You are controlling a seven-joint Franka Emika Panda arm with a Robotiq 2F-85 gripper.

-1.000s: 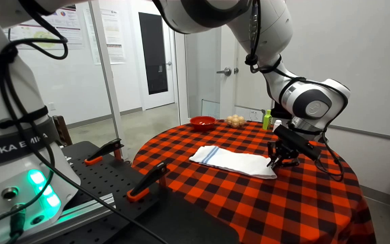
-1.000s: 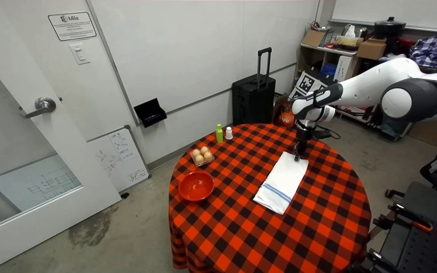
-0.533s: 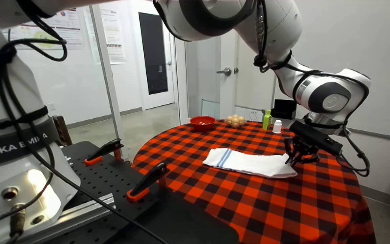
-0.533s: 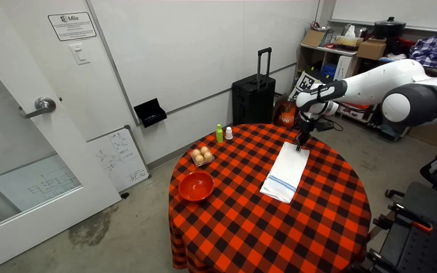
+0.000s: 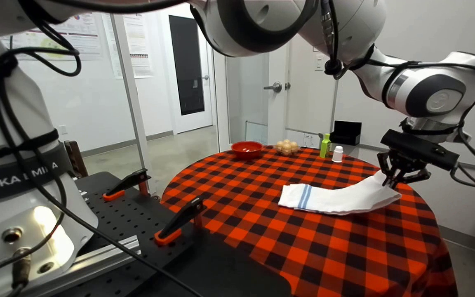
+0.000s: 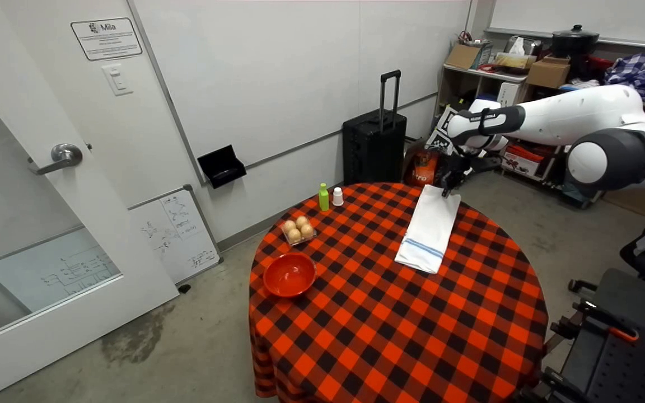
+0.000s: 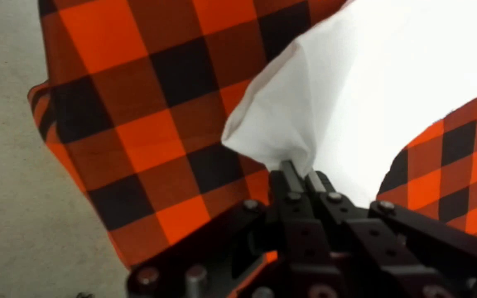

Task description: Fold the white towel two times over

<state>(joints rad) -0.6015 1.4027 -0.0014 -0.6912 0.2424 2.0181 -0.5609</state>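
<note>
The white towel (image 5: pixel 332 200) with blue stripes lies as a long folded strip on the checkered tablecloth, and it also shows in an exterior view (image 6: pixel 429 229) and the wrist view (image 7: pixel 367 95). My gripper (image 5: pixel 390 183) is shut on the towel's end away from the stripes. That end is raised off the table, and the striped end rests flat. In the wrist view the fingers (image 7: pixel 302 176) pinch a fold of cloth, with a corner flap standing out on the left. The gripper also shows in an exterior view (image 6: pixel 445 193), near the table's edge.
A red bowl (image 6: pixel 290 274), a pack of eggs (image 6: pixel 298 230), a green bottle (image 6: pixel 323 197) and a white bottle (image 6: pixel 337 196) stand along the table's side. The table edge with hanging tablecloth (image 7: pixel 73 136) is close to the gripper. Clamps (image 5: pixel 179 220) sit on the robot's base plate.
My gripper has moved toward the table's edge, away from the robot base, and upward. The towel has slid along with it, and its held end has risen off the table.
</note>
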